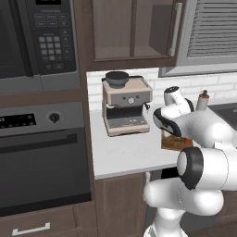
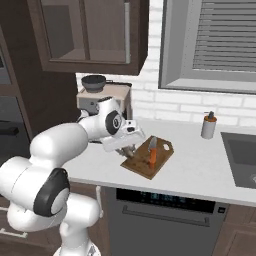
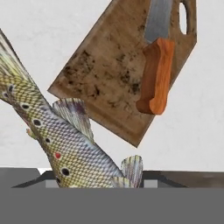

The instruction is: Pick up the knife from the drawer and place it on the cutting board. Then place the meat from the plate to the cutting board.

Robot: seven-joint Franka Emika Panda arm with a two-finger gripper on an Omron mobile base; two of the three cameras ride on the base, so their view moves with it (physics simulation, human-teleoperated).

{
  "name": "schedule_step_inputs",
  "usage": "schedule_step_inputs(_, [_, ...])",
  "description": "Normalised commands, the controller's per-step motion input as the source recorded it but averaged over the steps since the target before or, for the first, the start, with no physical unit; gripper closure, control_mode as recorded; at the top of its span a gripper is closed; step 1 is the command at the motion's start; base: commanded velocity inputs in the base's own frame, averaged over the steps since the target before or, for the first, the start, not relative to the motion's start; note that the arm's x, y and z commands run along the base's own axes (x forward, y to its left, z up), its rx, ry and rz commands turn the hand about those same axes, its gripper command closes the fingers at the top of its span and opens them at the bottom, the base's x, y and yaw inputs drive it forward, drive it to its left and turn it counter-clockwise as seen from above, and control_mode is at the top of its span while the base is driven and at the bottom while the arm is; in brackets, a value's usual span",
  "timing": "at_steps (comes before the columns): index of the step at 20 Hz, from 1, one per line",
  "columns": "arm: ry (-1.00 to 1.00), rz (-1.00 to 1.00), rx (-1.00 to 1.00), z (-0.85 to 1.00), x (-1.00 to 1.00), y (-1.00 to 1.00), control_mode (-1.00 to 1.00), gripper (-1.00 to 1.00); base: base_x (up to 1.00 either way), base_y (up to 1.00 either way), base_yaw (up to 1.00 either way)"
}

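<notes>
The knife [image 3: 155, 65] already lay on the cutting board [image 3: 109, 83], blade toward the end with the hanging hole and orange handle toward the middle, so the first half of the task looked done and the fish was the job in hand. In the hand view the meat [image 3: 61, 140], a scaly spotted fish with fins spread, rose out from where the fingertips sit at the bottom edge and slanted away to the upper left, with the board just beyond and to the right of it. That it hung in front of the camera above the white tabletop [image 3: 52, 39], rather than resting on anything, suggested the claw [image 2: 128, 148] was clenched on it near one end, carrying it toward the board; the fingers themselves were visible along the bottom edge.

The right base view gave the wider layout: the claw hovered close over the near-left edge of the board, the knife lay on the board's far half beyond the claw, and a soap dispenser [image 2: 208, 125] stood well off to the far right, near a sink [image 2: 245, 155]. The fish was too small there to make out. The left base view added the coffee machine [image 1: 126, 105] standing on the tabletop to the left of the arm, which covered most of the board and the claw itself.
</notes>
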Motion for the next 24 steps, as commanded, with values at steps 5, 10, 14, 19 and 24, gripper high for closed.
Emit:
schedule_step_inputs(5, [-0.07, 0.03, 0.04, -0.44, 0.05, -0.18, -1.00, 1.00, 0.00, 0.00, 0.00])
schedule_step_inputs(10, [-0.05, 0.00, 0.00, -0.26, 0.01, -0.01, -1.00, 1.00, 0.00, 0.00, 0.00])
schedule_step_inputs(14, [-0.05, 0.00, 0.01, -0.13, 0.03, -0.03, -1.00, 1.00, 0.00, 0.00, 0.00])
schedule_step_inputs(19, [-0.06, 0.01, 0.03, -0.02, 0.11, -0.13, -1.00, 1.00, 0.00, 0.00, 0.00])
schedule_step_inputs(24, [-0.04, 0.02, 0.03, -0.04, 0.18, -0.09, -1.00, 1.00, 0.00, 0.00, 0.00])
